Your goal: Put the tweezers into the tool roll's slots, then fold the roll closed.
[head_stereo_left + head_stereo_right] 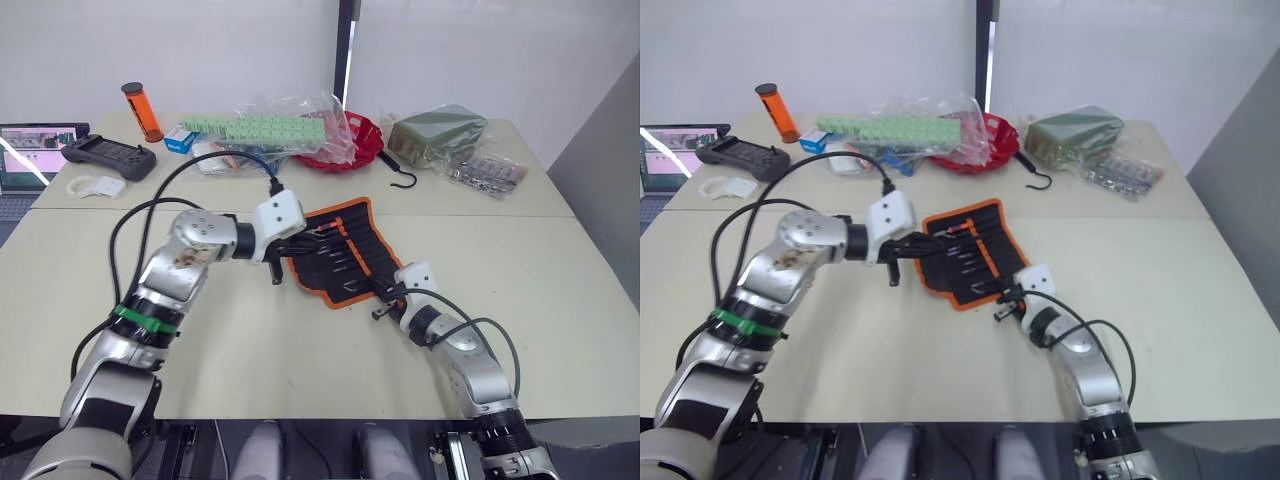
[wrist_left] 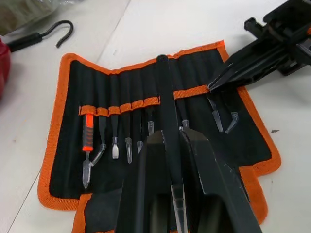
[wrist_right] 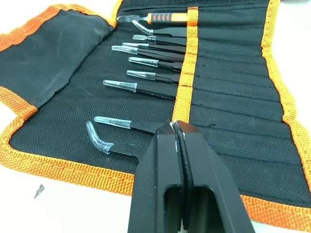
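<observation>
Left gripper [image 2: 170,141] clamped on one tweezer [image 2: 167,121] over open tool roll [image 1: 340,255]; right gripper [image 3: 176,127] pinched closed at orange slot band [image 3: 187,73]

The two eye views look from high up on the robot's head, forward and down over the pale worktop [image 1: 300,340]. They sit side by side, so both show nearly the same scene, a little shifted. Both take in the whole worktop, with the open tool roll [image 1: 345,262] in the middle and the white wall far behind.

The left wrist view sits very near the roll, looking along the left hand [image 2: 177,141] over the slots [image 2: 121,108]. It also catches the right hand [image 2: 228,77] at the roll's edge.

The right wrist view looks from the other side, low and close, along the right hand over the same slots.
</observation>
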